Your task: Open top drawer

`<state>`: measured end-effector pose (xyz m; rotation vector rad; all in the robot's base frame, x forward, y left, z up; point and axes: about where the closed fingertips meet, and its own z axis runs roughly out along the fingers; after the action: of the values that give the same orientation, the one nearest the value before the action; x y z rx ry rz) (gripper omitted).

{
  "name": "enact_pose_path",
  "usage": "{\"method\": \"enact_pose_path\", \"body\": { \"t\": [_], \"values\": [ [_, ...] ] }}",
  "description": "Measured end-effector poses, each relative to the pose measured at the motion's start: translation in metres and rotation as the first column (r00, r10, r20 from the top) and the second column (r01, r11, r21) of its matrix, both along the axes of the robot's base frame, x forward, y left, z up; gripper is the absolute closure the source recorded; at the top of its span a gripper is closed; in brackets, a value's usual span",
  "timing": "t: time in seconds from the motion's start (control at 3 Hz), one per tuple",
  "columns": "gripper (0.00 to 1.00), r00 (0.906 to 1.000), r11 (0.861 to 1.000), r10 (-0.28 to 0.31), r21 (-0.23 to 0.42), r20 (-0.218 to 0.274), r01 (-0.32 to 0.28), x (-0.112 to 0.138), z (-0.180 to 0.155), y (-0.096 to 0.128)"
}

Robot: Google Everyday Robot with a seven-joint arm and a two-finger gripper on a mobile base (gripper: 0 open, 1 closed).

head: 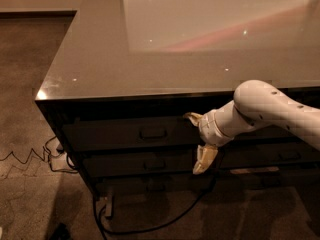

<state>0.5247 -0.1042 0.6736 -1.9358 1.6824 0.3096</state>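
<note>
An office-like room: carpet (30,84), trailing floor cables (150,228), glossy drawer cabinet (100,59), fingers (205,159) at its front.

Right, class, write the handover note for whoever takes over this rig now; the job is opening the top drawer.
Top drawer: looks shut; its handle is free.
Gripper: open, empty, in front of the drawer fronts, just right of that handle, not on it.
Done: gripper is near the handle.
Left: close on the handle, then pull the drawer out.

1 cam, high & near, down onto top drawer (110,134) front; jaws mid-right.
</note>
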Motion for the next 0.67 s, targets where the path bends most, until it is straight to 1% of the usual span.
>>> {"method": "enact_pose_path", "body": {
  "t": [0.33, 0.67],
  "values": [
    [0.00, 0.9984, 1.000, -0.022, -0.021, 0.052, 0.023, 0.017, 0.011, -0.003],
    [0.00, 0.9971, 0.997, -0.044, -0.052, 0.062, 0.048, 0.027, -0.002, 0.003]
  ]
}}
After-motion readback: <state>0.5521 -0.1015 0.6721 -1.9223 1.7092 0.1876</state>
